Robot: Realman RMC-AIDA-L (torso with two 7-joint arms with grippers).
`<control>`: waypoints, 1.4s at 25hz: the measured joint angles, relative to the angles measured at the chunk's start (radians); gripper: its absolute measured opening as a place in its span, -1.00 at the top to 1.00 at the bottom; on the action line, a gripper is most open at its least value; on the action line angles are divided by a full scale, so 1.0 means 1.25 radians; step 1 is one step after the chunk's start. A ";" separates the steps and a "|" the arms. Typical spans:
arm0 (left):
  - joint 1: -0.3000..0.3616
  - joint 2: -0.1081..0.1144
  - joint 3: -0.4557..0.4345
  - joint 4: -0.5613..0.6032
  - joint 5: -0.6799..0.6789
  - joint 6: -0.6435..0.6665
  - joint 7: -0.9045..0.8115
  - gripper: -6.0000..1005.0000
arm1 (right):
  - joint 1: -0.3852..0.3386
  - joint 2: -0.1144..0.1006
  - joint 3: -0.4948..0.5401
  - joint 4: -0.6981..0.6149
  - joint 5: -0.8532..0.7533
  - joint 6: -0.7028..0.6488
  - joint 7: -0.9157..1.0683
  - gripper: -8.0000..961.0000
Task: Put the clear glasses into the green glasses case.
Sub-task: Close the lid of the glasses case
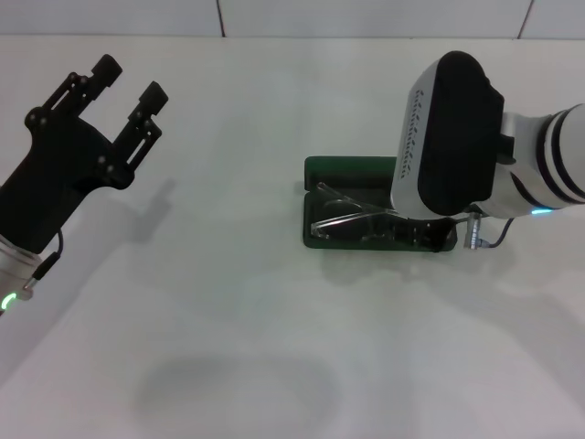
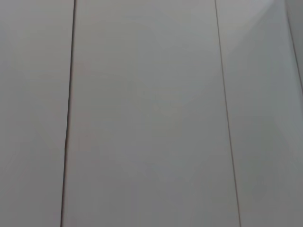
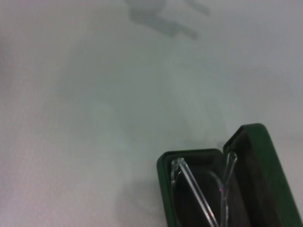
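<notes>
A plain pale grey panelled surface (image 2: pixel 151 113) fills the whole left wrist view. Two thin dark seams cross it lengthwise, one seam (image 2: pixel 68 113) darker and sharper, the other seam (image 2: pixel 226 113) fainter. A third faint line (image 2: pixel 294 52) cuts one corner, where the surface looks slightly lighter.

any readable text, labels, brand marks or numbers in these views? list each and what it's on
None can be read.
green glasses case: open, no lettering shows on its visible surfaces.
clear glasses: no markings visible.
right arm housing: a row of small slots, not text.
left pincer: plain black, no label.
Left wrist view: only blank panels with seams.
</notes>
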 joint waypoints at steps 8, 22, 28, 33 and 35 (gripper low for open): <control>-0.002 -0.005 0.000 0.000 0.000 0.000 0.000 -0.17 | 0.027 0.000 -0.011 0.054 0.001 0.003 0.000 0.09; -0.007 -0.009 0.003 -0.001 0.000 -0.010 -0.001 -0.17 | 0.056 0.000 -0.043 0.106 0.000 0.023 -0.001 0.07; -0.006 -0.010 0.004 -0.001 0.000 -0.010 0.000 -0.17 | 0.037 -0.002 -0.040 0.060 -0.001 0.020 -0.004 0.06; -0.008 -0.010 0.004 -0.001 0.000 -0.010 -0.001 -0.17 | 0.045 0.000 -0.046 0.082 -0.002 0.035 -0.006 0.05; -0.008 -0.010 0.004 -0.001 0.000 -0.010 0.000 -0.18 | 0.050 0.000 -0.049 0.091 -0.001 0.043 -0.006 0.04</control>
